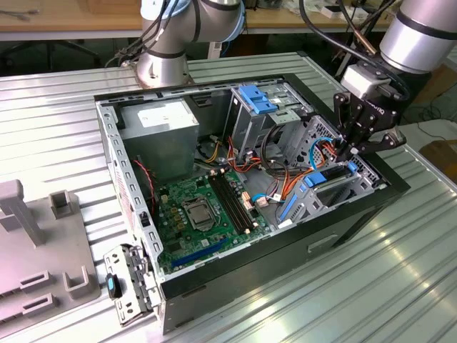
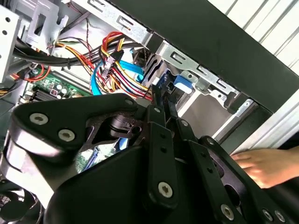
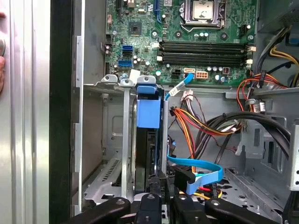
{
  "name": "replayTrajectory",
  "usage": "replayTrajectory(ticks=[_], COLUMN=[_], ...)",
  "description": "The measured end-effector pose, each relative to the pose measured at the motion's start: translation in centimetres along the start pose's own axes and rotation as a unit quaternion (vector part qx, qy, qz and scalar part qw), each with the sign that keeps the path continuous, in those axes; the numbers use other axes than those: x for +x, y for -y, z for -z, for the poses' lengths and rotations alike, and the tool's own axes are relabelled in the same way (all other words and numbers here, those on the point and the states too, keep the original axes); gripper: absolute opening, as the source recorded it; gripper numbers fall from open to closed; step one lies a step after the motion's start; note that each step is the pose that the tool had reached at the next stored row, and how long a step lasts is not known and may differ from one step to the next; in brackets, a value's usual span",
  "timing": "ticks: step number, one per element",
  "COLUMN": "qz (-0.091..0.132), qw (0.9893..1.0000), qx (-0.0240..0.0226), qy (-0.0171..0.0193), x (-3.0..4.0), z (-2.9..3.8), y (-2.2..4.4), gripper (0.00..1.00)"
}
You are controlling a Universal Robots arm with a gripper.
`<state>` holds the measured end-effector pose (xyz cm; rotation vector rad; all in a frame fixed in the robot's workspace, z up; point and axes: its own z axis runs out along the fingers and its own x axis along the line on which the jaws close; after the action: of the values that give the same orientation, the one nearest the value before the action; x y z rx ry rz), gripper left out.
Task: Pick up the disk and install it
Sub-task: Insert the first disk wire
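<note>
Robotics lab or electronics assembly workshop. Ribbed aluminium table (image 1: 64, 107) carries an opened desktop computer case (image 1: 343, 221) with bare motherboard (image 1: 193, 214) and loose wiring. An industrial robot arm (image 1: 421, 32) with trailing cables hangs over the case; a second arm's base (image 1: 168, 64) is bolted at the table's far edge. Grey fixture blocks (image 1: 43, 250) sit at the exterior view's left. Wooden bench (image 1: 71, 18) with clutter behind. A person's hand (image 2: 268, 165) rests beside the case.
</note>
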<state>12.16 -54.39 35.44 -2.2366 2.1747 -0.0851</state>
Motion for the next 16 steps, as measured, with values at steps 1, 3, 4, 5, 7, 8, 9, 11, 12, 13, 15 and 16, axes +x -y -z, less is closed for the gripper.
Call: replayTrajectory(ticks=[1, 3, 4, 5, 7, 8, 9, 11, 12, 13, 15, 16], qz=[0.0, -0.001, -0.001, -0.001, -0.001, -0.001, -0.001, -0.003, -0.004, -0.005, -0.005, -0.007], qw=[1.0, 0.9999, 0.9999, 0.9999, 0.9998, 0.9998, 0.9998, 0.9998, 0.9998, 0.9998, 0.9997, 0.9997], qx=[0.0001, 0.0003, 0.0004, 0.0004, 0.0005, 0.0005, 0.0005, 0.0006, 0.0005, 0.0006, 0.0006, 0.0006], qy=[0.0041, 0.0131, 0.0139, 0.0145, 0.0177, 0.0192, 0.0198, 0.0207, 0.0211, 0.0218, 0.0228, 0.0225], x=[0.17, 0.76, 0.79, 0.8, 1.13, 1.29, 1.29, 1.28, 1.28, 1.3, 1.32, 1.32], z=[-0.04, -0.14, -0.14, -0.14, -0.17, -0.17, -0.16, -0.17, -0.18, -0.17, -0.24, -0.31], y=[-0.01, -0.03, -0.03, -0.03, -0.04, -0.04, -0.04, -0.07, -0.11, -0.21, -0.58, -0.59], gripper=[0.16, 0.16, 0.16, 0.16, 0.16, 0.16, 0.16, 0.16, 0.16, 0.16, 0.16, 0.16])
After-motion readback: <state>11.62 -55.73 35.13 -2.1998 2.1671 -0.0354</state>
